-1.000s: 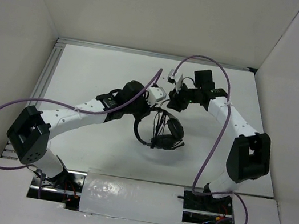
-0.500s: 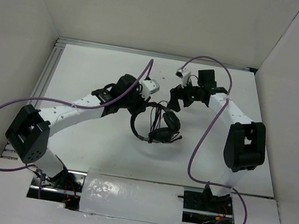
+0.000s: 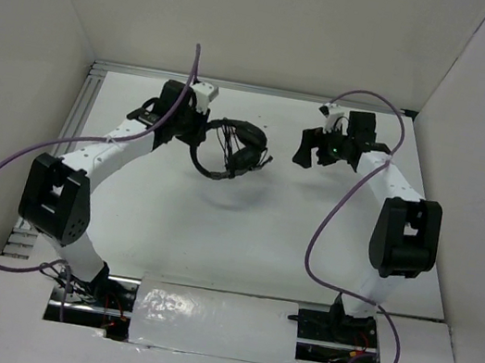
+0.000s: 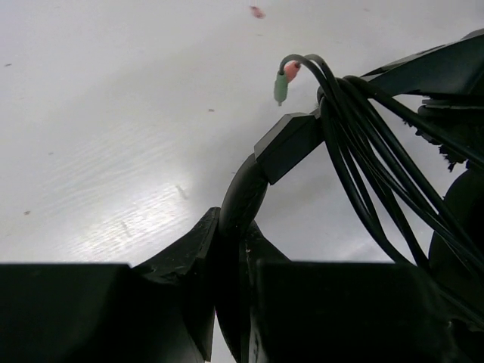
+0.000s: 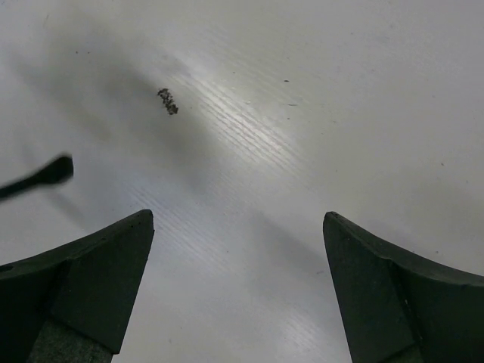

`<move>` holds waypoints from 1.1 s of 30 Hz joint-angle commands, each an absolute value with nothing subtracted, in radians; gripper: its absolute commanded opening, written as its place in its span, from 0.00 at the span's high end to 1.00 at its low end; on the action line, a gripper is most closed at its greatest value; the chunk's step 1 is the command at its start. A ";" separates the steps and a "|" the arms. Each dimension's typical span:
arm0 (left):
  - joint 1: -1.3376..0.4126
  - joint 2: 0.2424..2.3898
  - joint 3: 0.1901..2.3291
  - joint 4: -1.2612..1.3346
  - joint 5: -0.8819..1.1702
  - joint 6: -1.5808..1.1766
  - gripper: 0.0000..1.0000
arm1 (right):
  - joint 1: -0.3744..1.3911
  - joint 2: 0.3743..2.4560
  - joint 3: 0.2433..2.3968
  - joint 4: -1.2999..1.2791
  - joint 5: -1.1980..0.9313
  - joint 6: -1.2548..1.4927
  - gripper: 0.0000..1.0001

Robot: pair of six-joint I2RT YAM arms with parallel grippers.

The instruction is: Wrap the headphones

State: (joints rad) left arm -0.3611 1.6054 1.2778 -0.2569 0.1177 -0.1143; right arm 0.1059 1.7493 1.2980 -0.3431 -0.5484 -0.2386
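The black headphones (image 3: 246, 149) hang at the far left-centre of the white table, lifted by their headband. My left gripper (image 3: 201, 131) is shut on that curved headband (image 4: 240, 198), which runs up between the jaws in the left wrist view. Several loops of the thin black cord (image 4: 355, 144) lie bundled over the headband's slider, and the pink and green plug (image 4: 283, 82) sticks up beside them. An earcup (image 4: 463, 219) shows at the right edge. My right gripper (image 3: 308, 152) is to the right of the headphones and apart from them, open (image 5: 236, 227) over bare table.
White walls close in the table on three sides. Metal rails (image 3: 85, 107) run along the left and far edges. Purple robot cables (image 3: 334, 221) arc over both arms. A thin dark tip (image 5: 47, 174) pokes in at the left of the right wrist view.
My left arm has carried the headphones from the table's middle to the far left. The right gripper has opened wide and drawn back to the right, away from the headphones.
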 commanded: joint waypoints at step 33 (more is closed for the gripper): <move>0.181 2.177 1.970 -0.494 -0.031 -0.440 1.00 | 0.008 1.413 1.158 -0.279 -0.284 0.293 0.00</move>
